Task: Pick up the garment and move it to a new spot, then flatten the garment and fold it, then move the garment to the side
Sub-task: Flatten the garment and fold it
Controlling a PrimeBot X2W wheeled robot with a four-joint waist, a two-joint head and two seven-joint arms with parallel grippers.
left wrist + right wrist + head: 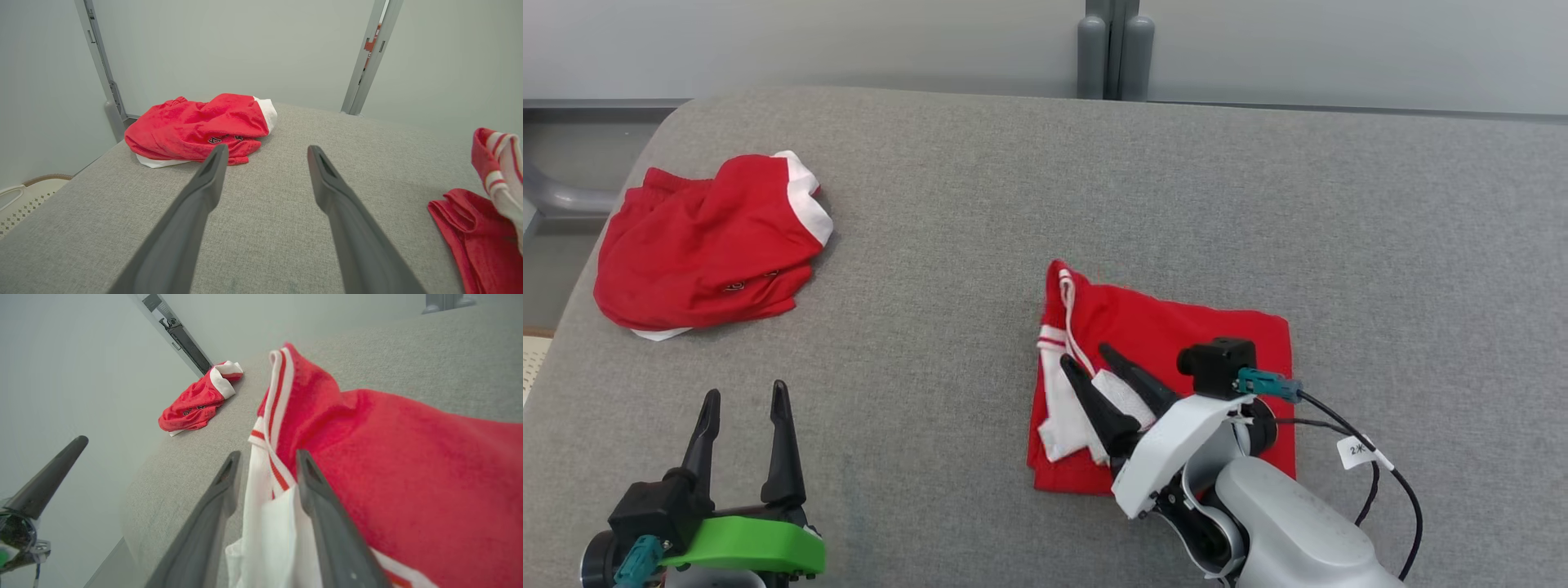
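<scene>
Lit brightly and evenly from above, without glare. Shadowed only faintly and softly along the edges of the crumpled red garment point(703, 253) and the folded red garment point(1168, 327) on the grey fabric-covered table point(1013, 163). Crisp throughout the head view. Soft and smeared close up in the right wrist view, across the folded garment's near cloth. Stretched and tilted toward the wrist views' edges, most plainly along the wall posts point(98, 61).

The right gripper point(268, 455), fingers parted around the white-trimmed edge of a red garment point(388, 465) on a grey surface point(408, 347); contact with the cloth unclear. A second red garment point(192, 406) lies well apart.
</scene>
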